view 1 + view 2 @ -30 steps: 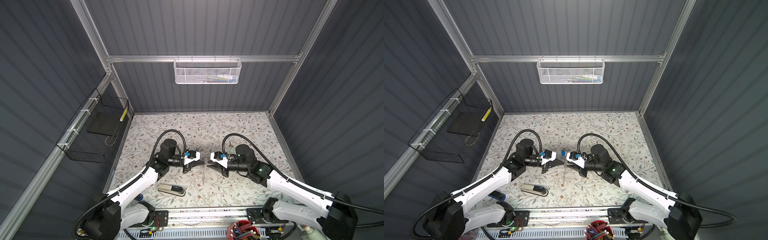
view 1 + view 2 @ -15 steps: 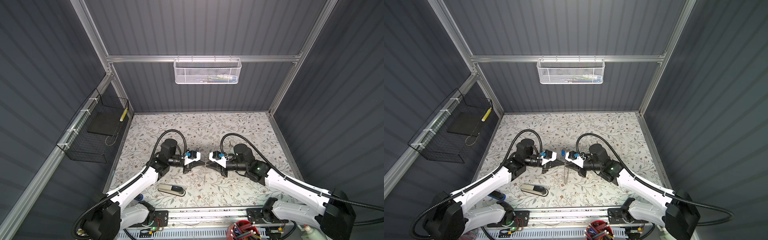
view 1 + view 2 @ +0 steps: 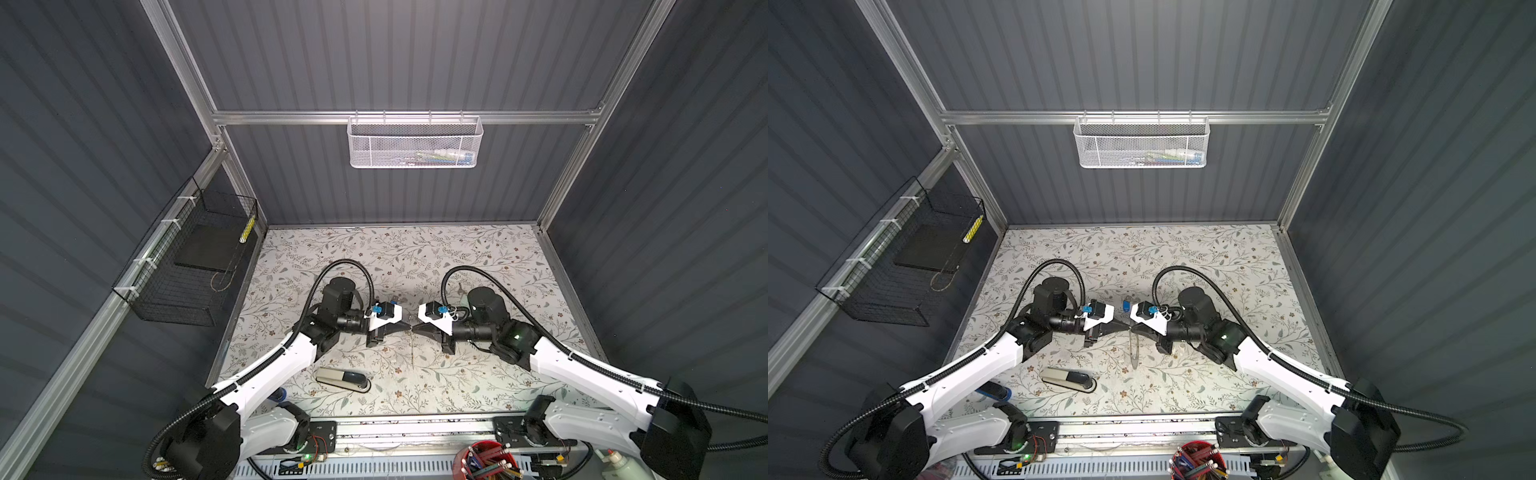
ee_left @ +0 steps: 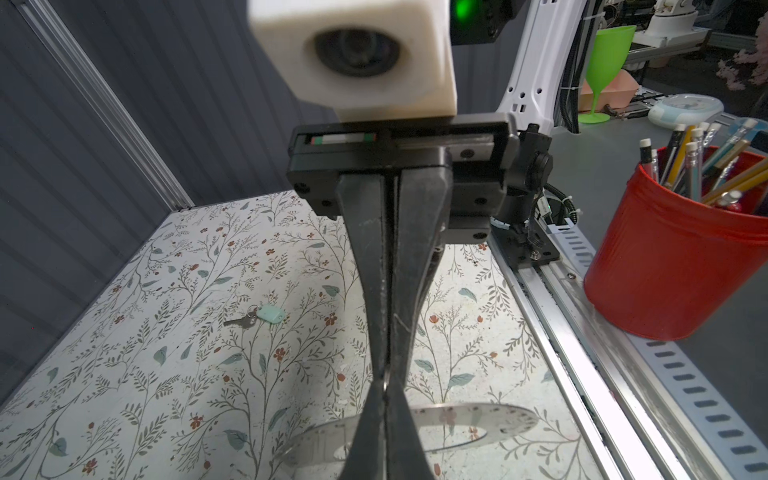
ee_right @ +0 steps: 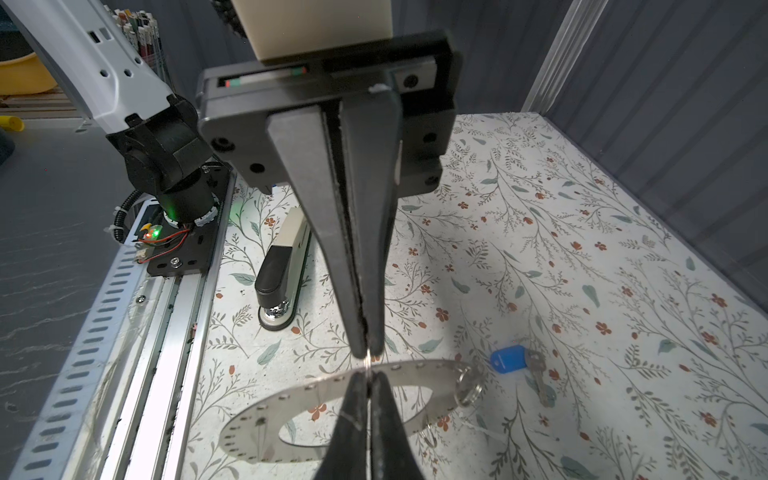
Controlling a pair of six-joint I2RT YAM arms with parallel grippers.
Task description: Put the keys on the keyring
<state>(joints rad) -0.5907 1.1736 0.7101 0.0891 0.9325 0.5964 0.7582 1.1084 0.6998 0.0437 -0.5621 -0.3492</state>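
Right gripper [image 5: 368,378] of mine pinches the rim of the upright keyring [image 5: 249,432], tip to tip with my left gripper [image 5: 365,351], whose hold I cannot tell; blue key [image 5: 509,359] lies near, mint key [image 4: 268,313] well apart.

Both arms reach inward; left pincer [image 3: 406,327] and right pincer [image 3: 417,328] sit tip to tip; jaws nearly together.
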